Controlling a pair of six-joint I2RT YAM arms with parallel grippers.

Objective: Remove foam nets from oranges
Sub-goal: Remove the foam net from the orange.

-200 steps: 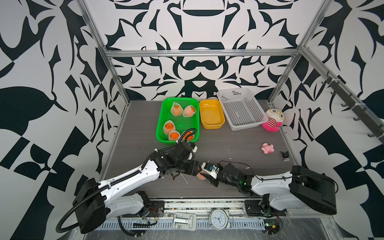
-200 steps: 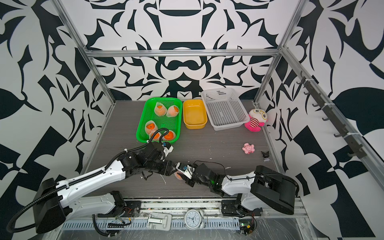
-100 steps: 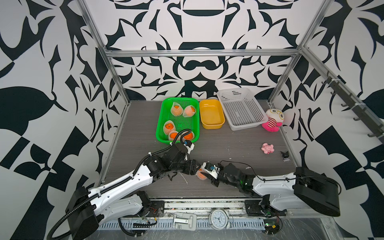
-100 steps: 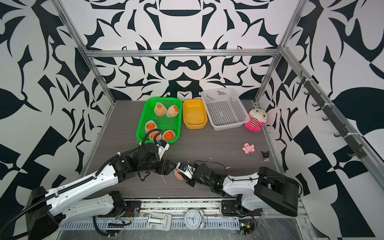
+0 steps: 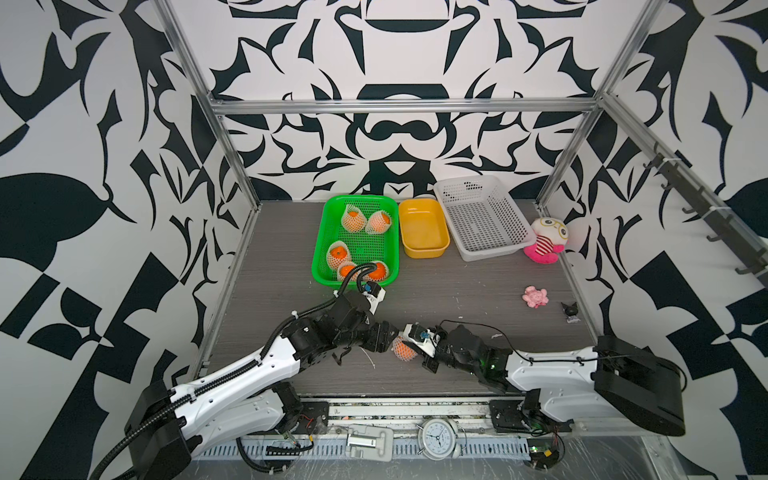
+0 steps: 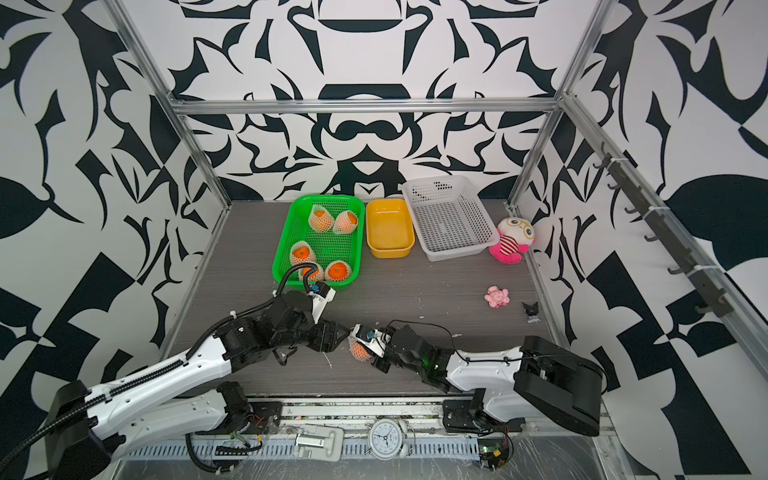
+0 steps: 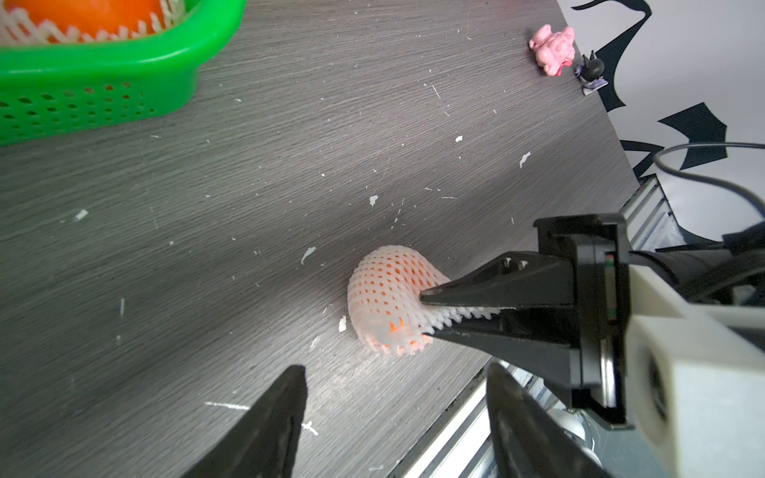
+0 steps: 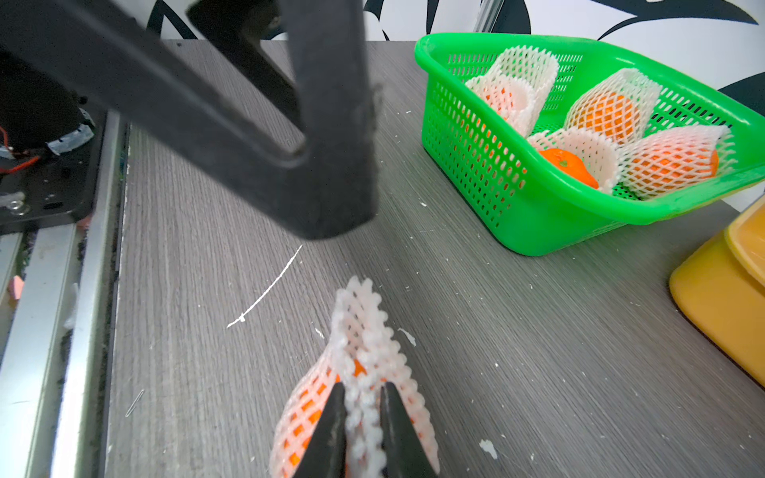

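Right wrist view: right hand (image 8: pixel 363 387) pinches the foam net (image 8: pixel 364 327) by its loose end to strip the orange (image 8: pixel 306 414); left hand (image 7: pixel 395 368) released, fingers apart.

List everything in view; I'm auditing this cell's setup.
table: one, grey woodgrain, cell floor
green basket: one, green, back of table
basket oranges: five, orange, white-netted, in green basket
loose orange: one, orange, netted, table front
yellow tub: maybe two stacked, yellow, beside green basket
white basket: one, white, beside tub
plush doll: one, pink-white, back right
small toy: one, pink, right side
figurine: one, black, right edge
clock: one, white, front rail
left pincer: one, black, open near loose orange
right pincer: one, black, shut on loose orange's foam net
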